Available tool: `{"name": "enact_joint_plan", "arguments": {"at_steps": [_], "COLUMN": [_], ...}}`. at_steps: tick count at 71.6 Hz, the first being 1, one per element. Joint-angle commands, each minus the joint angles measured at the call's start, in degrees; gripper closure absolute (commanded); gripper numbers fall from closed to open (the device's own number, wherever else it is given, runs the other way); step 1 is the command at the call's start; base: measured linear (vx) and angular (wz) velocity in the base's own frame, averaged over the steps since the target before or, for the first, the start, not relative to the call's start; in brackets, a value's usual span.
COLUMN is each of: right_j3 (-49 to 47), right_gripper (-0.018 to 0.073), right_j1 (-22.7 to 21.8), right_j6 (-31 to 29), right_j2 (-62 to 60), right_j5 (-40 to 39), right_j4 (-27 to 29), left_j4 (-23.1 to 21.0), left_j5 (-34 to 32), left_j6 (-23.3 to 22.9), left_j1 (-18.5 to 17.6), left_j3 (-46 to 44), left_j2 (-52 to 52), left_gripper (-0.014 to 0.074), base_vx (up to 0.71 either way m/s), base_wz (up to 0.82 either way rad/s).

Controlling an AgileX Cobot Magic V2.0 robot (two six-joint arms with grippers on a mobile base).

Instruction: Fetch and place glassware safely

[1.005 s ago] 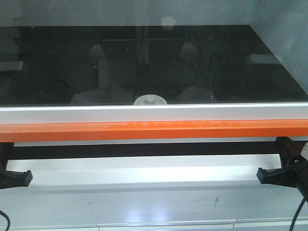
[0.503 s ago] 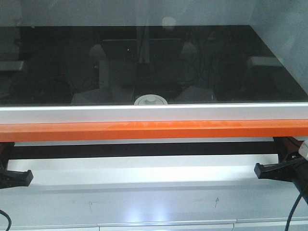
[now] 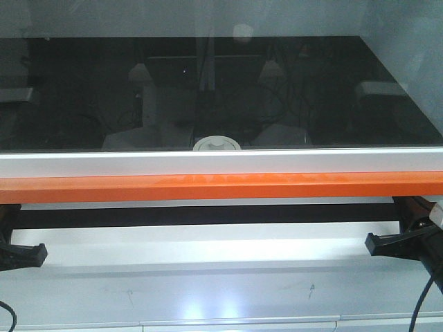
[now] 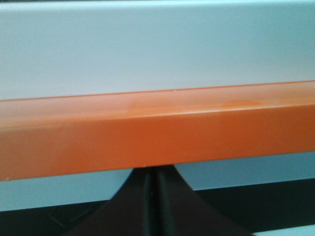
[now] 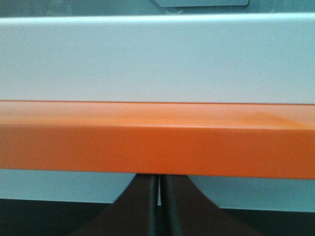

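Round pale disc shows behind the white frame; left end effector point(image 4: 151, 189) and right end effector point(image 5: 158, 194), closed tight, hold nothing.

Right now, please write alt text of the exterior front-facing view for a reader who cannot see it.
A round cream-white disc shows at the bottom centre of a dark glass pane, above a white frame and an orange bar. Below the bar, the left claw and right claw point forward at the picture's two sides.

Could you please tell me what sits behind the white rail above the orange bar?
Only a round cream disc shows above the rail; the rail hides whatever lies beneath the disc.
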Motion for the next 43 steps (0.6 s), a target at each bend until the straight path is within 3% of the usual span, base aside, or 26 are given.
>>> {"name": "enact_joint_plan", "arguments": {"at_steps": [1,19,43], "right_j3": [-4.6,-7.6,-8.8], "right_gripper": [0.0560,0.0560,0.0560], "right_j1": [-0.1,-0.1,-0.1], "right_j6": [-0.3,0.0,1.7], "right_j2": [0.1,2.2,2.0], "right_j5": [-7.7,-7.7,-9.9], "right_j4": [-0.8,-5.0,-4.9], "left_j4": [-0.7,-0.6,-0.7], "left_j5": [-7.7,-7.1,-6.4], "left_j6": [-0.5,-0.4,0.1], "left_j1": [-0.2,-0.2,-0.2], "left_j3": [-2.8,-3.5,-5.5], "left_j2": [-0.4,-0.7,-3.5], "left_gripper": [0.0603,0.0603,0.0603], "base_vx": [0.00,0.00,-0.01], "base_wz": [0.00,-0.01,-0.02]}}
